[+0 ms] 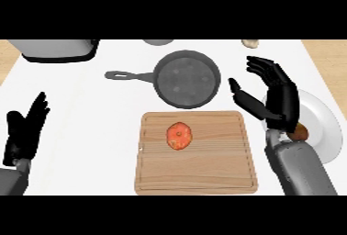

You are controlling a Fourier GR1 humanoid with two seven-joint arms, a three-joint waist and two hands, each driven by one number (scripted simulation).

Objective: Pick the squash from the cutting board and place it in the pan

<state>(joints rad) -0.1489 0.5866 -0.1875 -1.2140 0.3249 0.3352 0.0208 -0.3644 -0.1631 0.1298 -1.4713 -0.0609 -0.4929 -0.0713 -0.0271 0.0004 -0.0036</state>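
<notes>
Right hand point(274, 98) hangs open beside the far right corner of the cutting board point(203, 176) (nothing held), so I judge I'm at the reach: next I must swing it left over the squash point(179, 136), lying on the board short of the pan point(186, 78).

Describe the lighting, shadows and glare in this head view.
Head view: light is even and flat, with no hard shadows on the counter; the pan shows a pale mottled sheen inside, no strong glare; the white plate barely stands out from the counter; the squash on the cutting board is plainly lit.
</notes>
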